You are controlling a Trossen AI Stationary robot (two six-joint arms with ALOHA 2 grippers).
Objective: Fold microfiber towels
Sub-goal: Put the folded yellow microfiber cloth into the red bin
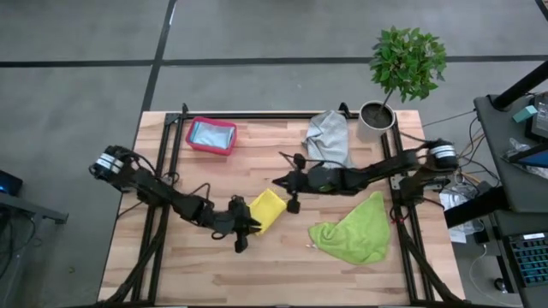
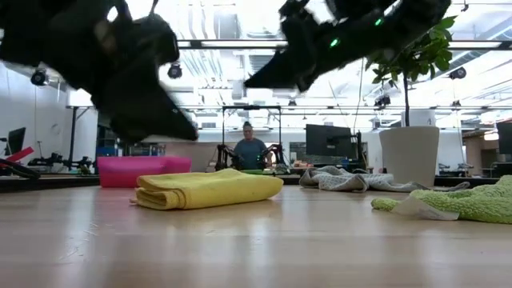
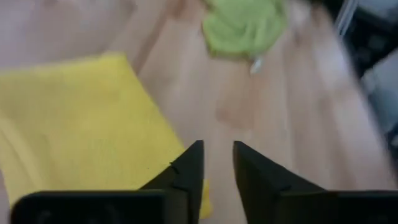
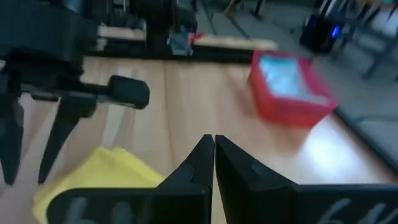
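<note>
While the left claw [image 1: 249, 229] hangs just above the near-left side of the folded yellow towel [image 1: 267, 210], its fingers [image 3: 186, 171] stand a little apart with nothing between them. That towel lies flat near the middle of the surface [image 1: 197, 274], folded into a neat stack. Toward the far-left corner sits a red bin [image 1: 211, 135] with a light blue cloth [image 1: 211, 133] inside. Over the middle, beyond the yellow towel, the right claw [image 1: 277, 181] is raised with its fingers pressed together and empty. A grey towel [image 1: 329, 137] lies crumpled by the far edge beside a potted plant [image 1: 402, 68], and a lime green towel [image 1: 355, 229] lies rumpled toward the near-right side.
</note>
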